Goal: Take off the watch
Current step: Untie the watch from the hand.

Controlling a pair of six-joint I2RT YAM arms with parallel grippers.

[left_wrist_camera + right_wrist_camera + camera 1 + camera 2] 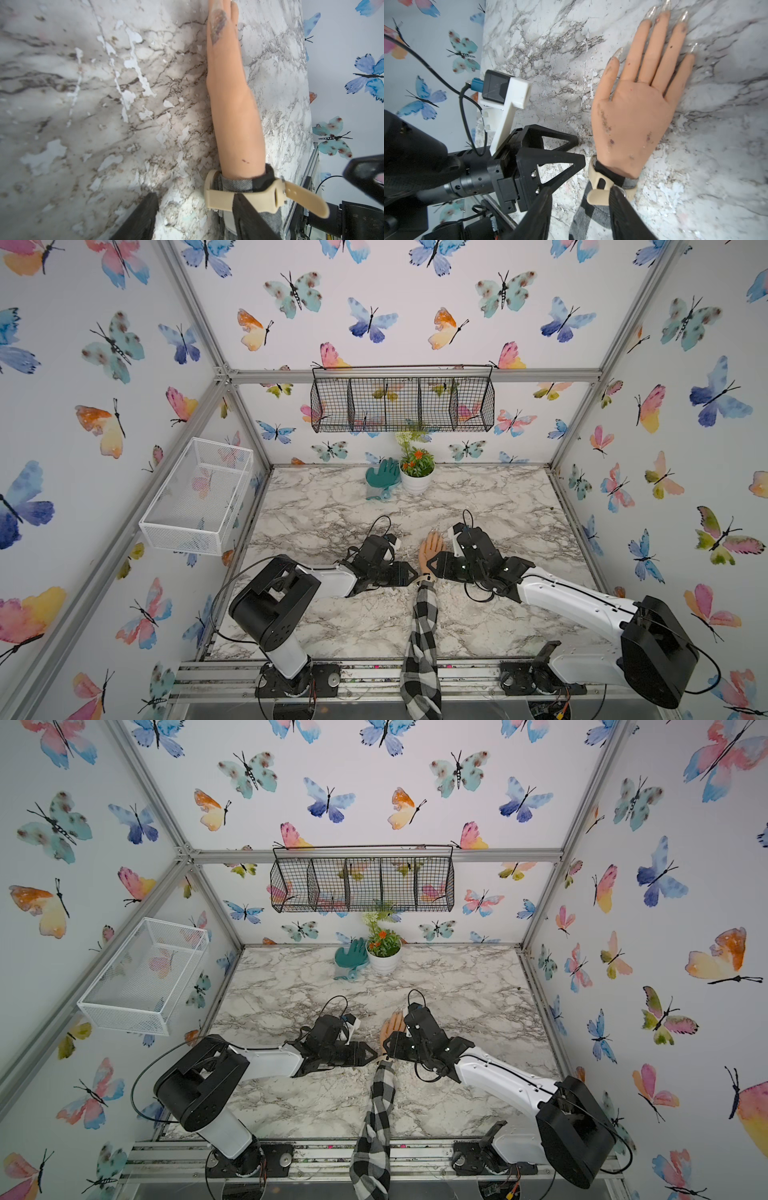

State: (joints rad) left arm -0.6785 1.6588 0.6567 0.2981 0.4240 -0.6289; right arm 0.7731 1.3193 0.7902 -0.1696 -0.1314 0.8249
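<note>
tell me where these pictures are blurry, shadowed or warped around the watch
Left wrist view: watch strap sharp, the near left fingers soft, grey shadow on the table beside them. Right wrist view: watch and mannequin hand crisp, near right fingers blurred. Both top views: wide-angle lens splays the frame rails; watch tiny.

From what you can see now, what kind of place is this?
Probably a robot test booth, not a real room: butterfly-paper walls on a metal frame, a marble-look table, and two robot arms fixed at its front edge.
</note>
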